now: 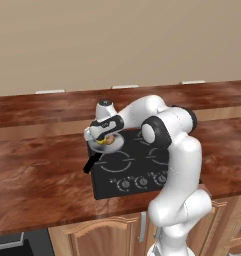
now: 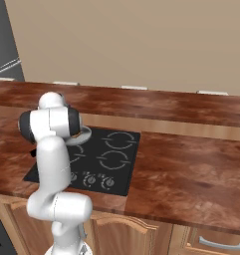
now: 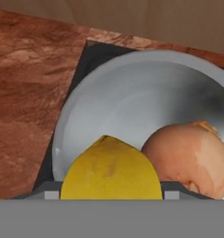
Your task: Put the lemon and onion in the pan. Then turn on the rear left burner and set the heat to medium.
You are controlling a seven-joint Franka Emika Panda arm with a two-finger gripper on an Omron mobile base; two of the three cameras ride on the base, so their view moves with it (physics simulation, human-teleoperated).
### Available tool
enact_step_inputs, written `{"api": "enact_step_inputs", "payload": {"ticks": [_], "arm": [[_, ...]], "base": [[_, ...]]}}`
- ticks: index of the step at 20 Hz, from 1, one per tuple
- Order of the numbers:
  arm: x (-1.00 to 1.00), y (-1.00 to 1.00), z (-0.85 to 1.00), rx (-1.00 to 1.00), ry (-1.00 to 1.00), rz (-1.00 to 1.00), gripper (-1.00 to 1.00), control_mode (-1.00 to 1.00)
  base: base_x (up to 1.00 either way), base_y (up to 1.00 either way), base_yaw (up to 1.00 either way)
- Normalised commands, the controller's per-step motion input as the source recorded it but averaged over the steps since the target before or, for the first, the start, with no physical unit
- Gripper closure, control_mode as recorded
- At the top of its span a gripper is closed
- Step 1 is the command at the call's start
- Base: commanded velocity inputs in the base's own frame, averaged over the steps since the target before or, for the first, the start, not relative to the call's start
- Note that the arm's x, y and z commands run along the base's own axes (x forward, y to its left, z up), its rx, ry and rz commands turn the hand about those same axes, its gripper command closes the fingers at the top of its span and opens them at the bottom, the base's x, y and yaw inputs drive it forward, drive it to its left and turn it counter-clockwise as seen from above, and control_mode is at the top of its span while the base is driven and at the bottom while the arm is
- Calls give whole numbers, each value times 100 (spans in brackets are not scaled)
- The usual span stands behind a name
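The tool (image 1: 105, 140) is pinching the lemon (image 3: 111, 169) over the pan (image 3: 132, 88) on the stove, beside the onion (image 3: 190, 155) lying inside. Releasing it could send the lemon rolling out.

In the hand view the lemon (image 3: 111, 169) is cut off below by the grey band, and the finger tips (image 3: 50, 195) at its sides barely show, so a grip cannot be judged. The onion (image 3: 192, 158) runs off the frame at 4 o'clock, and the pan (image 3: 127, 97) loses its rim at 3 o'clock. In the left base view the gripper (image 1: 99, 135) covers much of the pan. The cooktop knobs (image 1: 142, 182) carry markings too small to read.
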Motion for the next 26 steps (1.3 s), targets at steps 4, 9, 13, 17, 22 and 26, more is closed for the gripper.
{"api": "enact_step_inputs", "payload": {"ticks": [4, 9, 13, 17, 22, 26], "arm": [[1, 1, -4, 0, 0, 0, -100, -100], [0, 0, 0, 0, 0, 0, -100, -100], [0, 0, 0, 0, 0, 0, -100, -100], [-1, 0, 0, 0, 0, 0, -100, -100], [-17, -4, 13, 0, 0, 0, -100, -100], [-32, -27, 21, 0, 0, 0, -100, -100]], "base": [[0, 0, 0], [0, 0, 0], [0, 0, 0], [0, 0, 0], [0, 0, 0], [0, 0, 0]]}}
